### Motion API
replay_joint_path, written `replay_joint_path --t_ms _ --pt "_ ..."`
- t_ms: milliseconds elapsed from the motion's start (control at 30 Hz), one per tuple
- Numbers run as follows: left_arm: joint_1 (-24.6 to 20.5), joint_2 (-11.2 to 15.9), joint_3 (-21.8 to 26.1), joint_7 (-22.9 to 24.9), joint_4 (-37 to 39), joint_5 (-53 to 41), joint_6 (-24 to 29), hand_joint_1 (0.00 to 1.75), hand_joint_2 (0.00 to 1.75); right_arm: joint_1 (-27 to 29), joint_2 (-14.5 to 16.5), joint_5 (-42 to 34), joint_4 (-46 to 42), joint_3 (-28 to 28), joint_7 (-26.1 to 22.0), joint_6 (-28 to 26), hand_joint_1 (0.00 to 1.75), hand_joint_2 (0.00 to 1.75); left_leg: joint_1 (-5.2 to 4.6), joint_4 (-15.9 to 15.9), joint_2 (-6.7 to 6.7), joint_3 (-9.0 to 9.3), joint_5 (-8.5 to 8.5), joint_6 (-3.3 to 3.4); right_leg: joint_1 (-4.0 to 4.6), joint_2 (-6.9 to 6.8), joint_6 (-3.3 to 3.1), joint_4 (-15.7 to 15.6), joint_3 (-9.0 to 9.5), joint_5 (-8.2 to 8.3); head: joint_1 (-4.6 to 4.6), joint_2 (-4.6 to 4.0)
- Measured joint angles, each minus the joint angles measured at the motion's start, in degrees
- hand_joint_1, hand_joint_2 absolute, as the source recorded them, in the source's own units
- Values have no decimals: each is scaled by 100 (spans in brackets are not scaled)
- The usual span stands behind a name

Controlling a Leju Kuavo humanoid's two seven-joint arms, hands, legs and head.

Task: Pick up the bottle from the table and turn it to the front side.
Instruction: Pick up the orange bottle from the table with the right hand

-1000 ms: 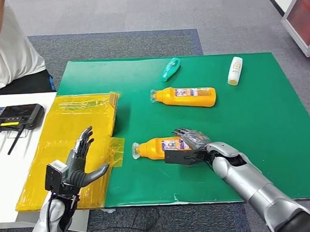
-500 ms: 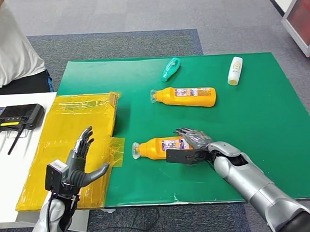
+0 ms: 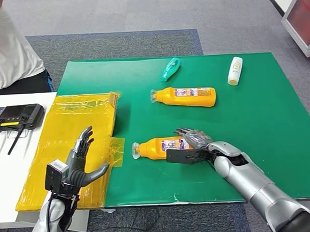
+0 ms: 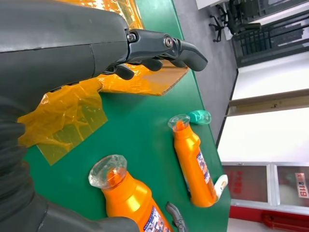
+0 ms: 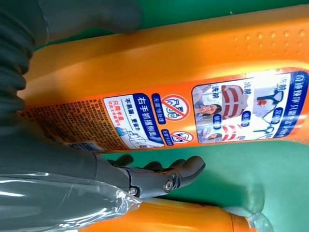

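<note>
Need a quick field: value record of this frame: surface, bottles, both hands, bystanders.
surface: green mat, yellow taped sheet at its left edge
near orange bottle: lying on its side, clear cap toward the yellow sheet, back label up
far orange bottle: lying, same orientation
other bottles: teal bottle and white bottle lying at the far edge
right hand: at the near orange bottle's base end, fingers over it, thumb on the near side; bottle not lifted
left hand: over the yellow sheet, fingers spread, holding nothing
person: far left
</note>
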Motion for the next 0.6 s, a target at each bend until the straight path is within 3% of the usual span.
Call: replay_joint_path --t_ms 600 --pt "-1 0 0 1 -3 0 2 0 175 -12 -2 -60 0 -4 -25 24 175 175 0 0 0 1 0 0 0 0 0 0 0 0 0 0"
